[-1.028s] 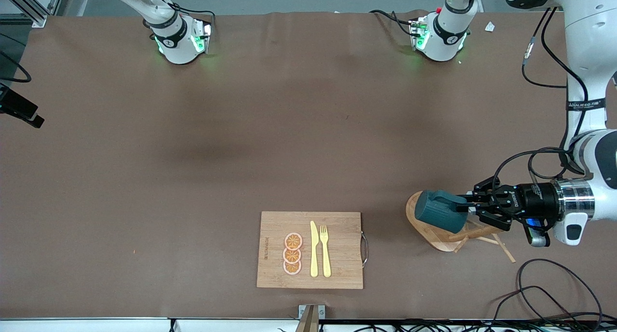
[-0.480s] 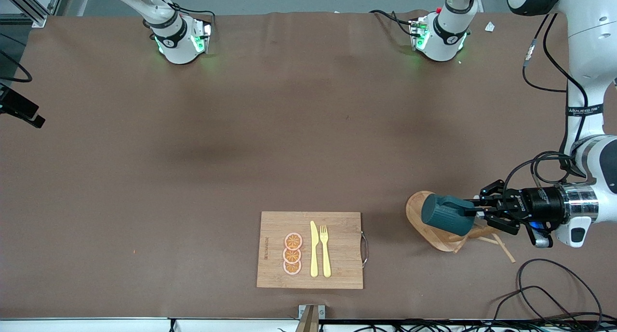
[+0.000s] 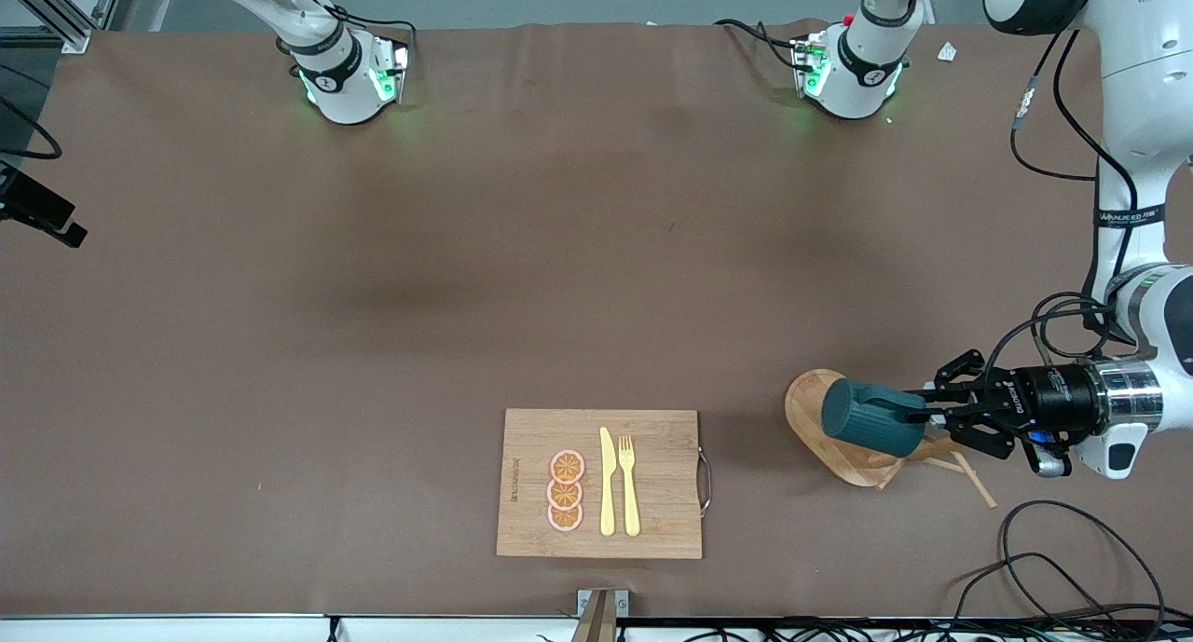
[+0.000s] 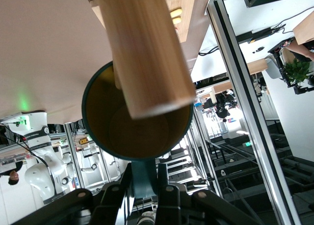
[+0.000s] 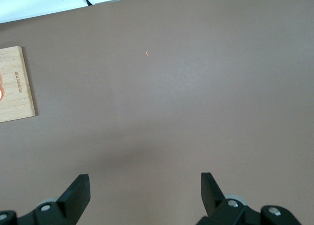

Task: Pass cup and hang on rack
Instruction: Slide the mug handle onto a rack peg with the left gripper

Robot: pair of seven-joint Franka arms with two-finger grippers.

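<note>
- The cup [image 3: 870, 418] is dark teal-green with fine ribbing outside; the left wrist view shows its inside [image 4: 137, 126] tan-yellow.
- The rack [image 3: 839, 442] is pale wood, its post [image 4: 144, 48] light tan with straight grain.
- The table [image 3: 522, 279] is plain brown.
- On the cutting board [image 3: 652, 484], light bamboo, lie three orange slices [image 3: 566, 491] with pink rims and a yellow knife [image 3: 607, 482] and fork [image 3: 629, 484].
- The left gripper [image 3: 932, 416] is black, the arm white.

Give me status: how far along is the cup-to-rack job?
Pass looks done: the left gripper alone holds the cup by its handle, tipped sideways over the rack. In hand: hanging; the left wrist view shows the rack's post across the cup's mouth. Left: seat the cup on a peg and release. The right gripper waits open over bare table.
</note>
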